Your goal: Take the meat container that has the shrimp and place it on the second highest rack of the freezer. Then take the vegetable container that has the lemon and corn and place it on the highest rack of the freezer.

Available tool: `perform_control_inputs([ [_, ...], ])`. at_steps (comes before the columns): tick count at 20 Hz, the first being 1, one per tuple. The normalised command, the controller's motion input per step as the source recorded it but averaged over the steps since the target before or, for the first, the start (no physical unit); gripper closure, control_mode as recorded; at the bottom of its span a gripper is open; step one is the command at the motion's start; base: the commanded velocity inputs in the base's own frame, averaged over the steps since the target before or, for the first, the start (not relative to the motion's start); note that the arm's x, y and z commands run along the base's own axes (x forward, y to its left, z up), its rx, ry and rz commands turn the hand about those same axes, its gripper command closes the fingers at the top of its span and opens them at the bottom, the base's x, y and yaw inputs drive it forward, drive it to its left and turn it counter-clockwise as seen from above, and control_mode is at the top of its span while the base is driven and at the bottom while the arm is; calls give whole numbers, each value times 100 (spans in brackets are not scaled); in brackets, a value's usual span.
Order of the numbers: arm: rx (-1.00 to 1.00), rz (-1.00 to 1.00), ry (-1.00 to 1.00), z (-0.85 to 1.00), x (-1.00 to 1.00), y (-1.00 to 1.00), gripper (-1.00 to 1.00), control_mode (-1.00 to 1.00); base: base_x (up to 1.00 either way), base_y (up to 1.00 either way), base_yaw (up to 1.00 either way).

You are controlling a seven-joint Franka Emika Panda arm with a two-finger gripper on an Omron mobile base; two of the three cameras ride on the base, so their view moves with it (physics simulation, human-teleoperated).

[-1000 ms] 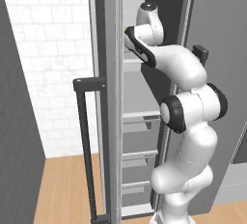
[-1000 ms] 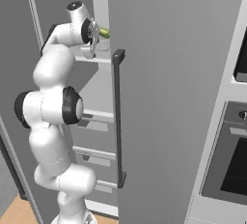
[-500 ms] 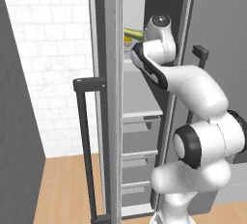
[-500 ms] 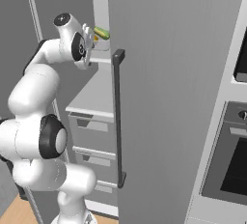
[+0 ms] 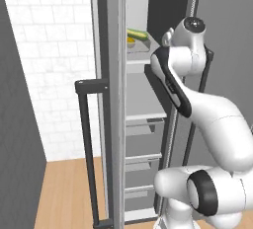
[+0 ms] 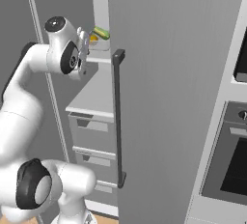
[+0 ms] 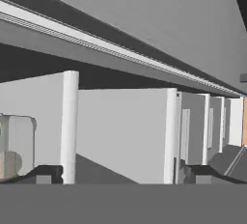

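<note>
1. Grey all round: the freezer (image 5: 143, 139) stands open, with pale shelves up high and drawers lower down.
2. The tray (image 5: 140, 45) with the corn (image 5: 137, 34) and the lemon (image 5: 131, 39) sits on a high shelf (image 6: 107, 59) deep inside; from here I cannot tell whether that is the topmost board.
3. The gripper (image 6: 85, 44) is just in front of the tray, on the near side of the shelf, and holds nothing.
4. Its fingers (image 7: 44, 174) stand wide apart in the hand view, with only the freezer's grey walls between them.
5. Count: one corn cob, one lemon, one tray.
6. Three drawers (image 6: 89, 141) are stacked below the shelves.
7. Two long dark bar handles show, one on each door (image 6: 118, 121).
8. A black oven (image 6: 231, 170) is set in the wall to the right of the freezer.
</note>
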Motion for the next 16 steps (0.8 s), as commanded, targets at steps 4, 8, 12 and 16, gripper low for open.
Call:
perform_control_inputs([
  [4,0,9,11,-21,-100,2,-100,-100,0,0,0],
  [8,0,8,4,-35,-100,3,-100,-100,0,0,0],
  [12,0,6,0,-41,-100,0,-100,-100,0,0,0],
  [16,0,0,0,0,0,0,-100,100,-100,0,4],
])
